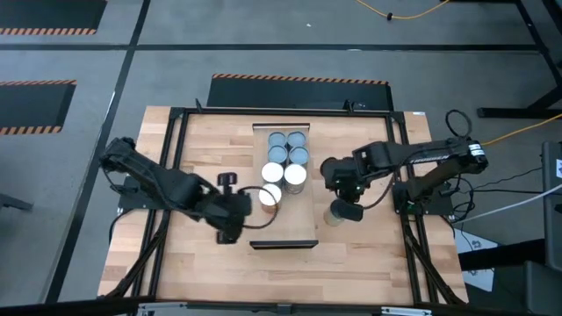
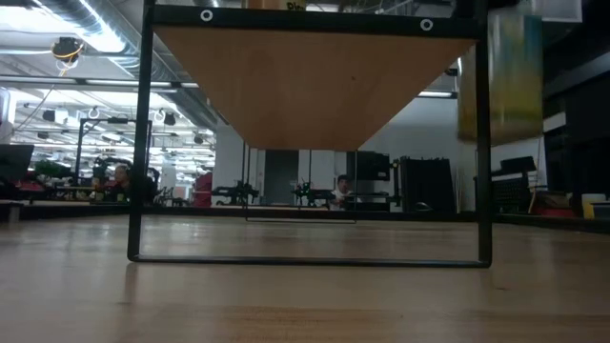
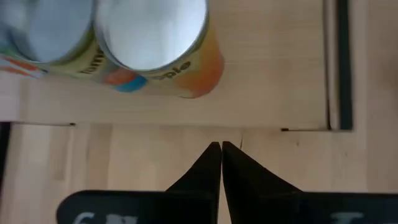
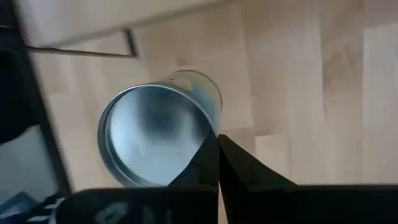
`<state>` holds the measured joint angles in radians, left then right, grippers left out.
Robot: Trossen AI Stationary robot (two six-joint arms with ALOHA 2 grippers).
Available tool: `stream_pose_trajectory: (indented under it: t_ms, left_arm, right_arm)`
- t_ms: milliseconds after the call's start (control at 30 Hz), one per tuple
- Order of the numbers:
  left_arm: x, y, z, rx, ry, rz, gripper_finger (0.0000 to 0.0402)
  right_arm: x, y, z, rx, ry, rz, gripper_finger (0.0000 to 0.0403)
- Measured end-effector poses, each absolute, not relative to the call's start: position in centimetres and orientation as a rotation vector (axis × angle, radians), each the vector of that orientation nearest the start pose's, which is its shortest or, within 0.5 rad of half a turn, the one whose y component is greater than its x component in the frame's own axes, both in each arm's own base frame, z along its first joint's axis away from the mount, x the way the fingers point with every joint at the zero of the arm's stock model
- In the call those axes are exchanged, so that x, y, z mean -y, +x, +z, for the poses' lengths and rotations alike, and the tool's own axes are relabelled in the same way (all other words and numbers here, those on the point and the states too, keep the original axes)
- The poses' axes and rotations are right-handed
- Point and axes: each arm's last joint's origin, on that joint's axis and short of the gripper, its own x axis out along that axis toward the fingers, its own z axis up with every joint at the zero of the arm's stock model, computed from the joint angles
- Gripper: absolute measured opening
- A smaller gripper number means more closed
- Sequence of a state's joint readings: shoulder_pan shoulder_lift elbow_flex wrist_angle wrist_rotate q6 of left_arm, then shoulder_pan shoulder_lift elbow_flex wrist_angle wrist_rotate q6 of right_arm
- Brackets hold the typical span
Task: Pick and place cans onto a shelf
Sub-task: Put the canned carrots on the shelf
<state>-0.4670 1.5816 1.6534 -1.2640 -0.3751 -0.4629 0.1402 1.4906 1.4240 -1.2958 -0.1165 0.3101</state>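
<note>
The shelf [image 1: 285, 224] is a pale raised board on a black frame in the table's middle; the low view shows its underside [image 2: 305, 86]. Several cans [image 1: 287, 158] stand on its far half. The nearest, orange-labelled with a white top [image 1: 270, 195], also shows in the left wrist view [image 3: 152, 31]. My left gripper [image 3: 221, 149] is shut and empty beside the shelf's left edge, a little short of that can. One silver-topped can [image 4: 155, 140] hangs in the air right of the shelf [image 1: 340, 213]. My right gripper [image 4: 217, 140] is shut on its rim, holding it. My right gripper's shut fingertips [image 4: 208, 155] show over the rim [image 4: 202, 127] of the silver-topped can, coming from above. They hold it. The can is held up off the table. My left gripper touches nothing.
The shelf's black frame legs [image 2: 141, 143] [image 2: 483, 143] stand on the table, with open room under the board. A dark lip [image 1: 283, 243] closes the shelf's near end. Bare tabletop [image 1: 369, 263] lies near the front edge.
</note>
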Motion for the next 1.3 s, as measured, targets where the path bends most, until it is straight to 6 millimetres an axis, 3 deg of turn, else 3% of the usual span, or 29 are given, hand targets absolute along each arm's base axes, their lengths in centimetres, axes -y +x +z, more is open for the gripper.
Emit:
stream_pose_trajectory:
  t_ms: [200,300,467,633,933,1300]
  left_arm:
    - [12.7,22.5,38.9,-0.927,0.128,0.193,0.0002]
    - [12.6,20.1,39.5,-0.850,0.106,0.214,0.0003]
    - [12.4,17.9,37.4,-0.766,0.065,0.214,0.0002]
    - [12.2,17.0,34.4,-0.689,0.010,0.170,0.0001]
    - [11.9,16.8,30.6,-0.655,-0.003,0.156,0.0002]
    - [12.1,16.8,30.2,-0.666,-0.023,0.140,0.0005]
  right_arm:
    - [-4.3,25.9,35.9,-1.342,0.330,0.075,0.0000]
    - [-4.2,25.4,37.8,-1.316,0.337,0.085,0.0000]
    - [-4.1,24.9,40.4,-1.237,0.358,0.089,0.0000]
    - [-3.9,25.3,42.0,-1.116,0.368,0.110,0.0000]
    - [-2.6,28.1,41.5,-1.016,0.373,0.080,0.0000]
    - [-1.4,32.4,37.6,-1.124,0.363,0.026,0.0006]
